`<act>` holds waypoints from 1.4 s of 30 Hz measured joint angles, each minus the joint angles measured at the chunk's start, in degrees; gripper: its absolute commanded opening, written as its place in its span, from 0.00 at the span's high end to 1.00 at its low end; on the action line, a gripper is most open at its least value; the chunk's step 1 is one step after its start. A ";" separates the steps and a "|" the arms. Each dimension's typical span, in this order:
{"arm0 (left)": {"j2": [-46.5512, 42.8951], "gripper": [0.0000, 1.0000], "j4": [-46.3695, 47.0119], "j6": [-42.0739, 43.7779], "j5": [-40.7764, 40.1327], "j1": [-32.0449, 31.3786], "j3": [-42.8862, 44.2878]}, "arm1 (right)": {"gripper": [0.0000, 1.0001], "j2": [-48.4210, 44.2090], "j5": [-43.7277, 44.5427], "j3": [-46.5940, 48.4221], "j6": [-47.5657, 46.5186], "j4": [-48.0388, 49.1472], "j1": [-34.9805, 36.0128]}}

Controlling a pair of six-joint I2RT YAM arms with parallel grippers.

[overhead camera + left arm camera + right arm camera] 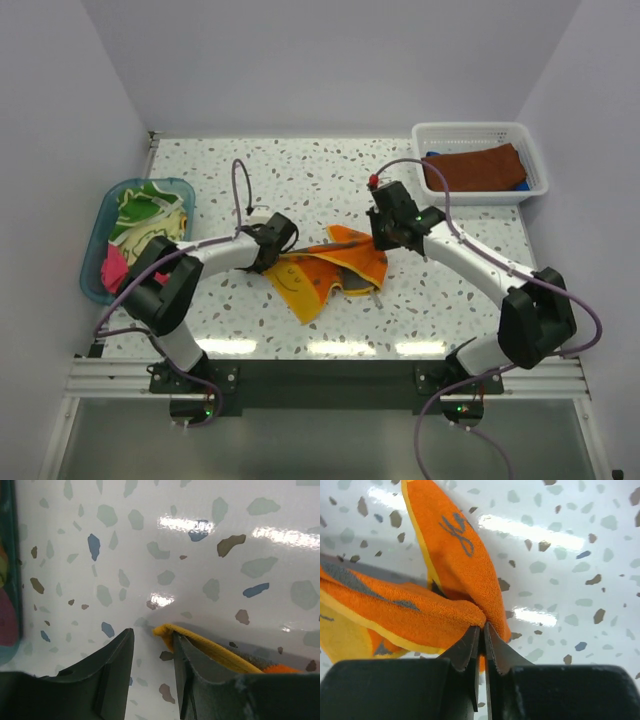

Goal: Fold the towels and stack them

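Note:
The orange towel (330, 268), with grey blotches and a yellow edge, lies crumpled at the table's middle. My right gripper (385, 243) is shut on a fold of its right side. In the right wrist view the jaws (481, 626) pinch bunched orange cloth (420, 610) well above the table. My left gripper (283, 250) is at the towel's left corner. In the left wrist view it (152, 635) is open with the tip of the towel's corner between the fingers. The towel's yellow edge (220, 652) lies against the outer side of the right finger.
A white mesh basket (470, 128) at the back right holds a rust brown towel (475, 167) over a blue one (520, 184). A teal tub (100, 225) at the left holds a green/yellow patterned towel (140, 215) and a pink one (113, 268).

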 measured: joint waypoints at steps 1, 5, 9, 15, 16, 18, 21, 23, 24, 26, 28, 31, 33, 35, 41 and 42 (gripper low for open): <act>-0.17 0.58 0.46 0.00 0.70 -0.04 0.00 | 0.91 -0.26 0.74 0.26 -0.09 0.07 -0.70; -1.09 0.58 1.84 0.61 3.54 -0.02 -0.33 | 0.75 2.29 2.12 2.86 -1.42 -0.66 -1.70; -2.43 0.57 2.12 1.18 6.19 0.13 -1.20 | 0.55 8.26 2.49 9.29 -3.45 -0.63 -2.01; -4.11 0.57 1.97 1.92 10.10 0.44 -2.14 | 0.51 9.75 -1.16 11.13 -5.46 0.39 0.68; -4.24 0.57 1.92 1.95 10.64 0.44 -2.16 | 0.51 9.38 -2.49 10.45 -5.81 0.85 2.25; -4.35 0.57 1.92 1.95 11.32 0.44 -2.16 | 0.50 8.11 -6.34 7.82 -6.21 2.19 6.27; -4.39 0.56 1.90 1.97 11.65 0.48 -2.16 | 0.44 5.79 -11.56 2.34 -6.38 4.07 12.68; -4.44 0.57 1.90 2.01 11.96 0.68 -2.16 | 0.42 5.42 -13.09 -0.31 -6.58 4.96 16.94; -4.46 0.57 1.90 2.01 12.15 0.81 -2.16 | 0.41 5.55 -13.49 -1.05 -6.67 5.16 18.38; -4.48 0.57 1.92 2.16 12.61 1.09 -2.16 | 0.41 6.08 -13.40 -2.27 -6.78 5.70 21.92; -4.59 0.57 1.92 2.32 13.22 1.53 -2.16 | 0.40 7.15 -12.68 -2.80 -6.86 7.26 24.85; -5.01 0.57 2.14 2.38 14.58 2.51 -2.43 | 0.40 9.18 -11.61 -2.89 -7.34 9.66 27.67; -5.75 0.57 2.58 2.38 15.65 3.54 -3.13 | 0.40 10.62 -10.84 -2.89 -7.74 10.88 28.92; -6.49 0.57 2.75 2.38 16.76 4.63 -3.80 | 0.40 12.39 -10.49 -2.64 -8.24 11.47 30.05; -7.39 0.57 3.21 2.38 19.78 7.02 -4.61 | 0.40 16.96 -9.27 -1.66 -9.64 11.52 32.87; -7.45 0.57 3.28 2.40 20.17 7.21 -4.68 | 0.41 17.51 -8.61 -0.96 -9.99 11.08 33.33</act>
